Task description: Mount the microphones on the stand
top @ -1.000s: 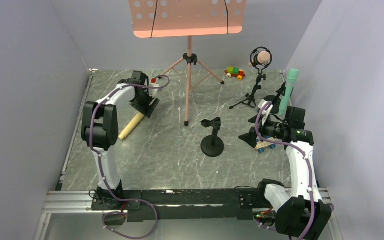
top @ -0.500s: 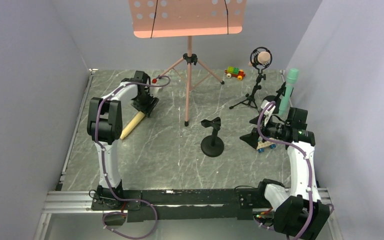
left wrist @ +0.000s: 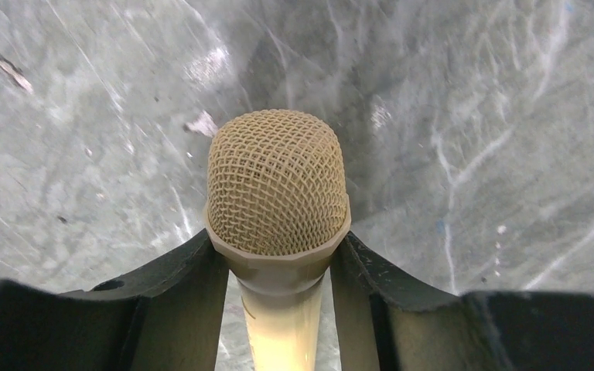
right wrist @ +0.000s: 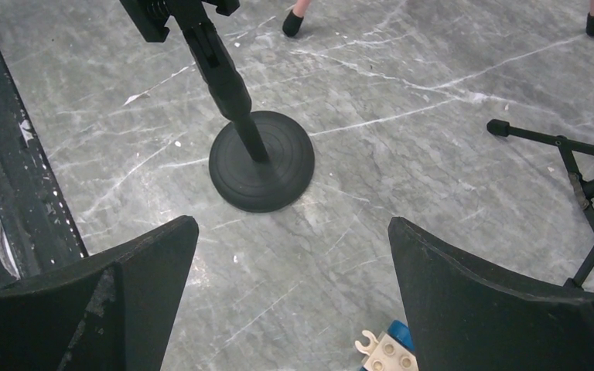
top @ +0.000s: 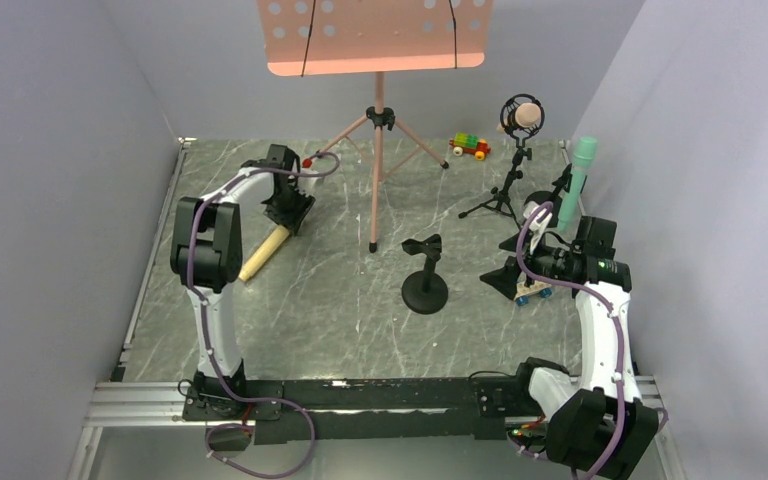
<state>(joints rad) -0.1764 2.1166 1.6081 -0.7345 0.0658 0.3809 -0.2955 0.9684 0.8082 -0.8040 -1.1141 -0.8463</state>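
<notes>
The pale yellow microphone (top: 263, 252) lies on the marble table at the left, its mesh head (left wrist: 277, 185) between my left gripper's (top: 288, 215) fingers. Both black fingers (left wrist: 186, 286) press the collar under the head, so my left gripper (left wrist: 277, 239) is shut on it. A teal microphone (top: 580, 180) stands upright in a stand at the far right. A pink microphone (top: 525, 117) sits in a tripod stand's holder. A black round-base stand (top: 425, 280) (right wrist: 261, 158) has an empty clip. My right gripper (top: 505, 272) (right wrist: 290, 228) hangs open above bare table near it.
A salmon music stand (top: 375, 40) on a tripod rises at the back centre. One brick toy car (top: 469, 146) sits at the back. Another toy car (top: 532, 292) (right wrist: 387, 352) lies under my right gripper. A tripod leg (right wrist: 580, 166) runs close on the right. Walls stand on both sides.
My left gripper's jaws have narrowed around the yellow microphone's head, and the left arm has drawn in slightly. The right arm has barely moved.
</notes>
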